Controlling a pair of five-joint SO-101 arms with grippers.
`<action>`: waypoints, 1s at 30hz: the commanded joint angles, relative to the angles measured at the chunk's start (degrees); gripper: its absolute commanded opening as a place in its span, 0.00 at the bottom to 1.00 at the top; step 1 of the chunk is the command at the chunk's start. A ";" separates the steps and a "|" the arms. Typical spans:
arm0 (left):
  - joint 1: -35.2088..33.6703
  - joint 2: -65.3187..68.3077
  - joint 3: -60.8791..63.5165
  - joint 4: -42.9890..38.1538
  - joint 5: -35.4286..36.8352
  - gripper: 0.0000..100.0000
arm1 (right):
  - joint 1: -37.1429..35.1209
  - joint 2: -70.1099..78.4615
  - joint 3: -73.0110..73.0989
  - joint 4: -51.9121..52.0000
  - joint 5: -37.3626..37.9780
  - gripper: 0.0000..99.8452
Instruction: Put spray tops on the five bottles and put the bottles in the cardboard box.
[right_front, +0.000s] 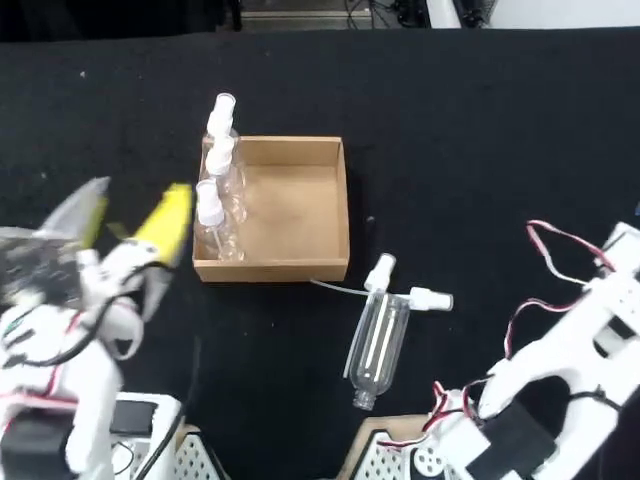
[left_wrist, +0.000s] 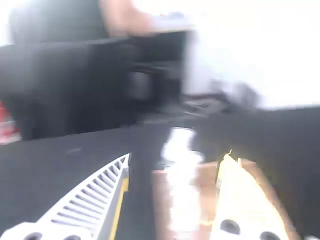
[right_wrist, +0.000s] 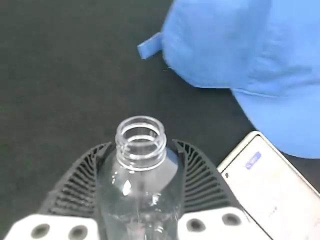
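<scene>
The cardboard box (right_front: 300, 215) lies mid-table. Three clear bottles with white spray tops (right_front: 215, 210) stand along its left wall. In front of the box an uncapped clear bottle (right_front: 378, 345) lies on the black cloth, with two loose spray tops (right_front: 381, 272) (right_front: 430, 298) just beyond it. My left gripper (right_front: 138, 200) (left_wrist: 175, 160) hangs open left of the box, one finger yellow and one grey, with nothing between them. My right gripper (right_wrist: 141, 150) is shut on another uncapped bottle (right_wrist: 140, 170), neck pointing away from the wrist.
A blue cap (right_wrist: 250, 60) and a phone (right_wrist: 270, 175) lie on the cloth beyond the held bottle. The right arm's white body (right_front: 570, 350) with red and white wires sits at the front right. The arm bases stand along the front edge.
</scene>
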 joint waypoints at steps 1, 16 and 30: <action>20.26 6.24 -1.19 -5.54 -0.44 0.26 | 4.13 1.10 -5.67 0.26 -0.35 0.01; 42.07 29.01 25.63 -35.08 -3.60 0.26 | 10.02 10.15 -10.15 0.97 0.09 0.01; 49.63 58.64 10.07 -42.73 -2.37 0.26 | 8.70 10.51 -22.02 16.97 0.09 0.01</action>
